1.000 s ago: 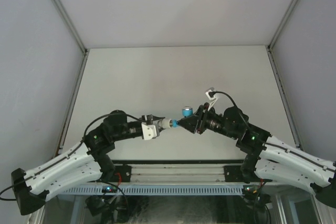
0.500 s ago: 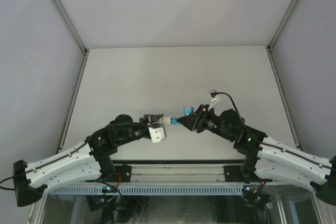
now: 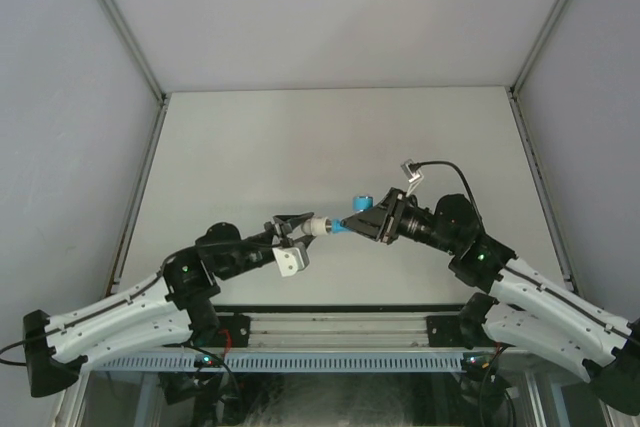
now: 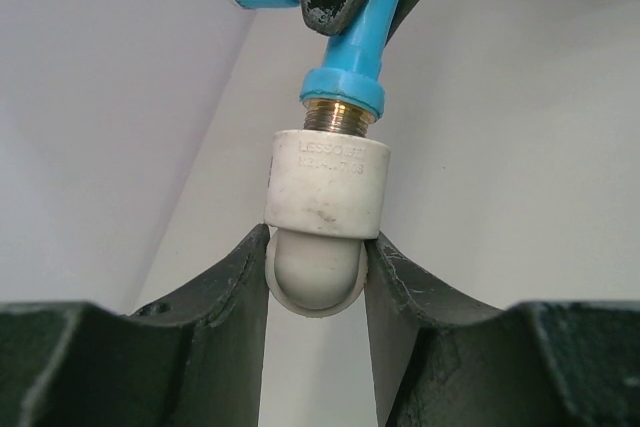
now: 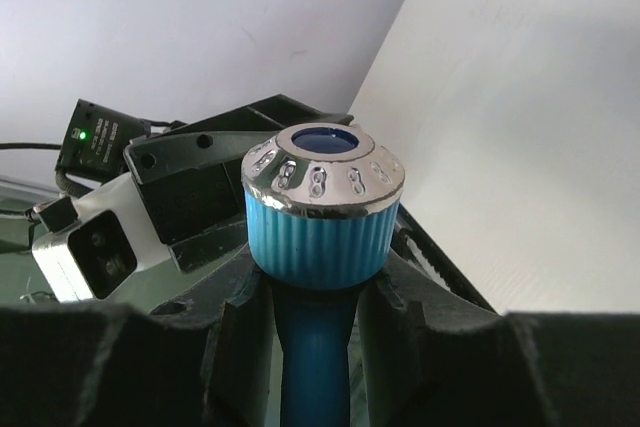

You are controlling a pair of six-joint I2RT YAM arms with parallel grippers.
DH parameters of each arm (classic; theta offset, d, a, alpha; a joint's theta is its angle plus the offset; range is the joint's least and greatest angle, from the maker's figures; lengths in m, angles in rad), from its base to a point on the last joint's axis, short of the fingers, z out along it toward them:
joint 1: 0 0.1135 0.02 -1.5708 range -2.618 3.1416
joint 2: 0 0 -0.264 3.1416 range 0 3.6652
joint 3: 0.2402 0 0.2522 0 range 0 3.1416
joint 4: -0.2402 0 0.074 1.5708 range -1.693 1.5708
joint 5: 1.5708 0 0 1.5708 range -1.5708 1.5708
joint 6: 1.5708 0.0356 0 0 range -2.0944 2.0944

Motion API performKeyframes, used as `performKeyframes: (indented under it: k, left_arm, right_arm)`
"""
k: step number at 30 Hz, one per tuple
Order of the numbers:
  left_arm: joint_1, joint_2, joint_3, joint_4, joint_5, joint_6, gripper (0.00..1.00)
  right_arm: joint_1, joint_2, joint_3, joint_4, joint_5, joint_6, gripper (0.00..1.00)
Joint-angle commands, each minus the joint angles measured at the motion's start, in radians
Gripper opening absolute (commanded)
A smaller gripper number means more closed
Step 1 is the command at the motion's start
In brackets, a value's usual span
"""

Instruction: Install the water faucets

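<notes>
The blue water faucet [image 3: 346, 224] hangs above the table between both arms. My right gripper [image 3: 366, 219] is shut on its blue body just under the ribbed, chrome-topped handle [image 5: 322, 209]. In the left wrist view, the faucet's brass threaded end [image 4: 340, 116] sits in the mouth of a white-grey pipe fitting [image 4: 326, 195]. My left gripper [image 4: 316, 269] is shut on the fitting's rounded end, and the fitting [image 3: 318, 226] lies level with the faucet in the top view. From the right wrist, the right gripper [image 5: 313, 309] clamps the faucet stem, with the left gripper [image 5: 205, 182] behind it.
The white table [image 3: 330, 137] is walled by grey panels on the left, back and right. A metal rail [image 3: 330, 327] runs along the near edge, between the arm bases. A black cable [image 3: 435, 169] loops over the right wrist.
Both grippers kept their holds. The joined faucet and fitting drifted slightly away from the bases, the right wrist swung right, and the left arm's elbow dropped toward the near edge.
</notes>
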Motion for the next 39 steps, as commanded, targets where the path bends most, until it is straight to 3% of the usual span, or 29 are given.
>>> performKeyframes:
  k: [1,8,14,19,31,35,39]
  left_arm:
    - [-0.021,-0.021,0.009,0.202,0.079,0.039,0.00]
    - [-0.025,0.006,0.015,0.203,0.035,0.065,0.00]
    - [-0.051,0.014,0.019,0.176,-0.019,0.129,0.00]
    - [-0.111,0.039,0.017,0.165,-0.156,0.208,0.00]
    - [-0.169,0.042,-0.055,0.343,-0.209,0.261,0.00]
    - [-0.169,0.010,-0.051,0.329,-0.159,0.188,0.00]
    - [-0.164,0.012,0.015,0.189,-0.128,0.075,0.00]
  right_arm:
    - [-0.042,0.007,0.041,-0.085,-0.161,0.038,0.00]
    - [-0.009,0.006,0.082,-0.182,-0.040,0.072,0.00]
    - [-0.026,0.046,0.097,-0.186,-0.082,0.104,0.00]
    - [-0.036,0.046,0.135,-0.248,-0.062,0.135,0.00]
    - [-0.055,0.062,0.083,-0.136,-0.136,0.257,0.00]
    - [-0.067,0.054,0.082,-0.135,-0.129,0.189,0.00]
    - [-0.054,0.027,0.082,-0.077,-0.122,-0.016,0.00]
